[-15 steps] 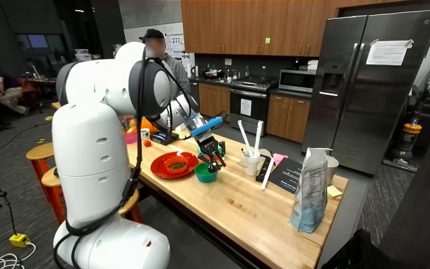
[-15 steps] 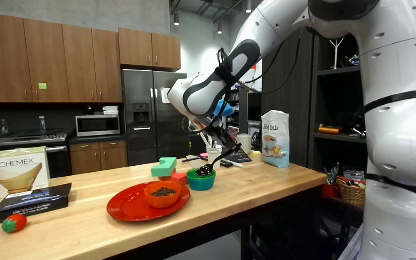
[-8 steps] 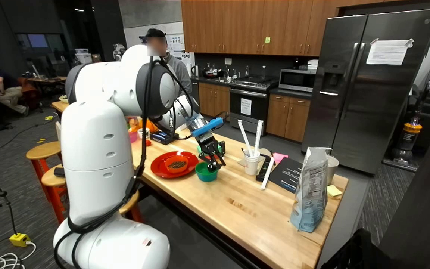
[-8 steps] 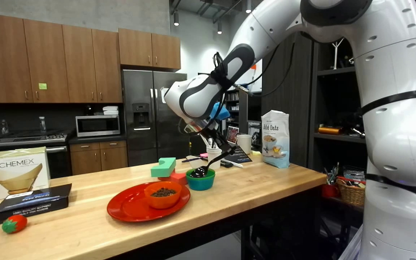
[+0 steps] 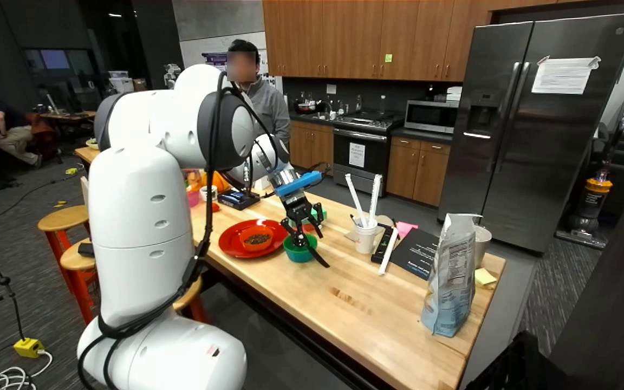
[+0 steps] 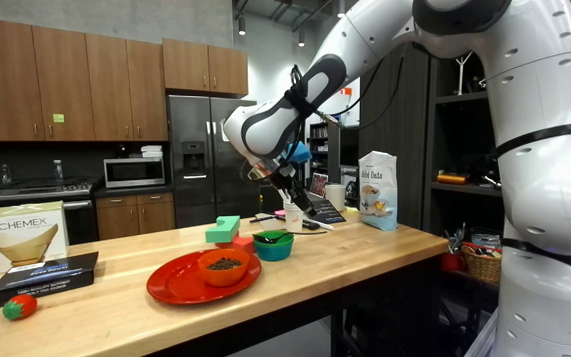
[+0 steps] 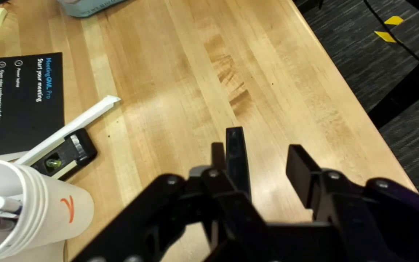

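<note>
My gripper stands open, jaws spread and holding nothing; in the wrist view the black spoon shows between them, handle end toward 12 o'clock. I judge the step in hand to be the release, so the next move calls for backing clear without nudging it. In an exterior view its dark head sits inside the green bowl, thin handle jutting past the rim toward 3 o'clock.

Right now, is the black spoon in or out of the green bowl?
Partly in: in an exterior view the black spoon has its head inside the green bowl and its handle out past the rim.
</note>
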